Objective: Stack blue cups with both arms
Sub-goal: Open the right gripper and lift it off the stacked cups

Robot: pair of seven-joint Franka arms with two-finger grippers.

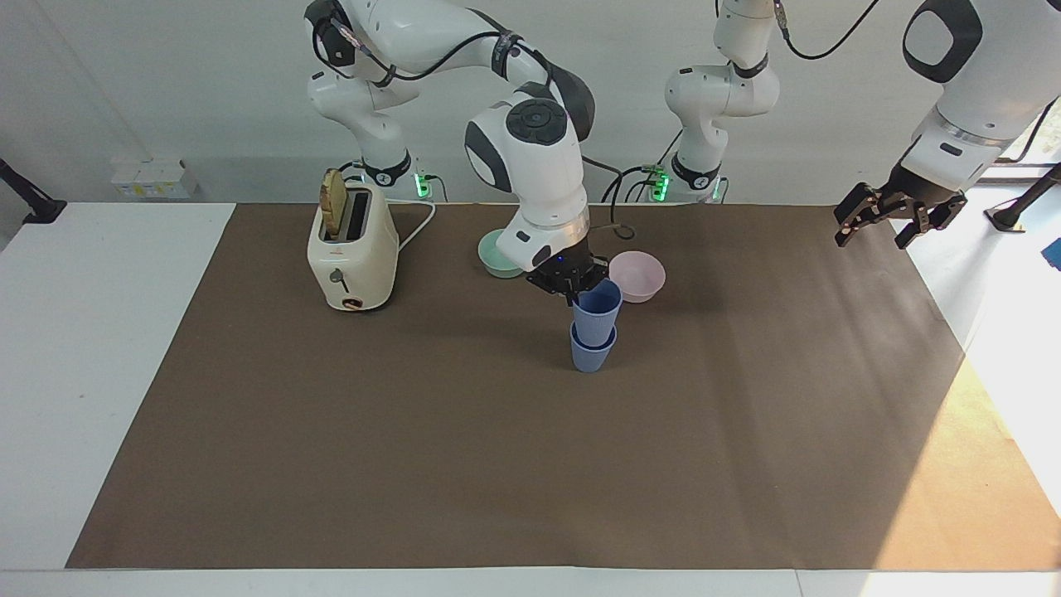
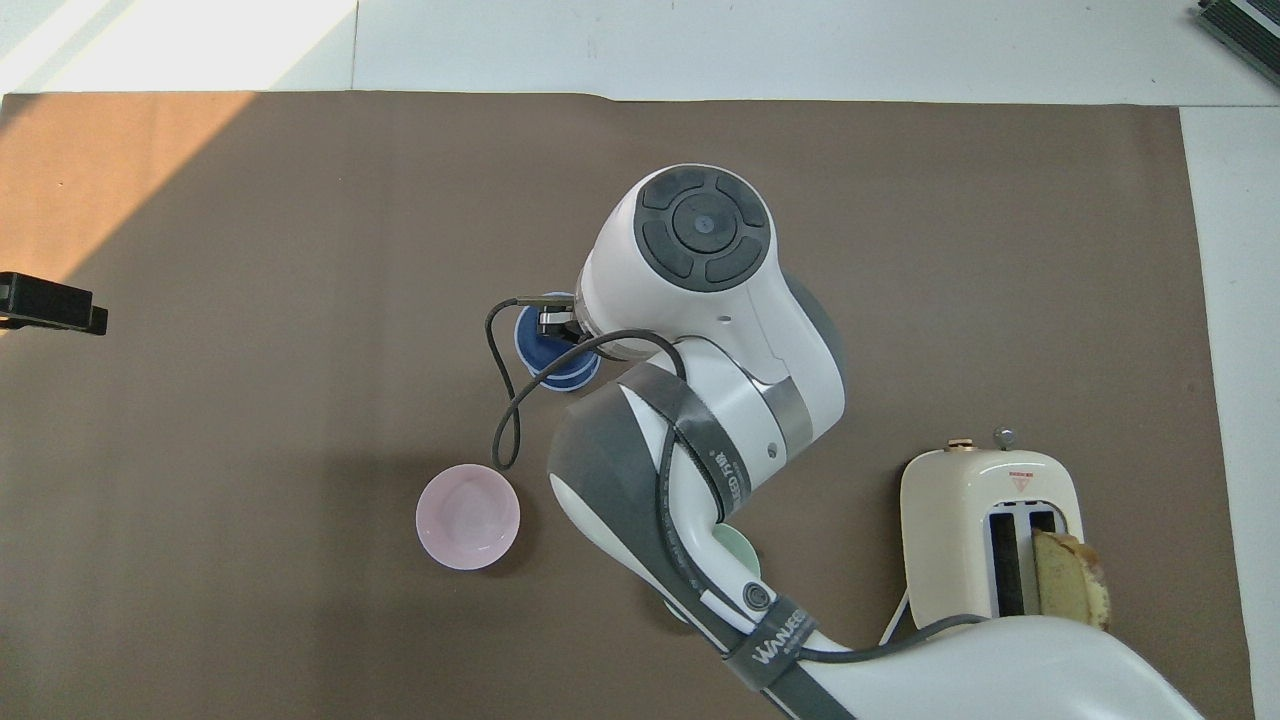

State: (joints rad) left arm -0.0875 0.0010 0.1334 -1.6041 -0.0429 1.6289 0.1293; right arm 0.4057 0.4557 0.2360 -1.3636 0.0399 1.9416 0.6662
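I've got the right gripper [image 1: 578,289] clamped tight on the rim of the upper blue cup [image 1: 597,311], pinching the wall on the side nearer the robots; that cup sits partway down in the lower blue cup [image 1: 591,354], which stands on the brown mat [image 1: 414,464] about mid-table, well away from every edge. In the overhead view the right arm [image 2: 700,300] hides part of the stack, much of the blue shows. Left gripper [image 1: 887,217] hangs w/ jaws spread wide, holding nothing, over the mat corner at the left arm's end, waiting. Risks as I judge them: upper cup looks a bit tilted vs the lower one, so if I let go now it may wedge crooked or tip the pair over; pushing down harder could jam them or skid the bottom cup since nothing steadies it. Pulling the fingers out sideways could drag the stack toward the pink bowl [image 1: 637,276], which is just beside it, w/ the teal bowl [image 1: 500,255] near too. Toaster [image 1: 351,253] w/ its bread slice [image 1: 334,201] is well apart, no worry there
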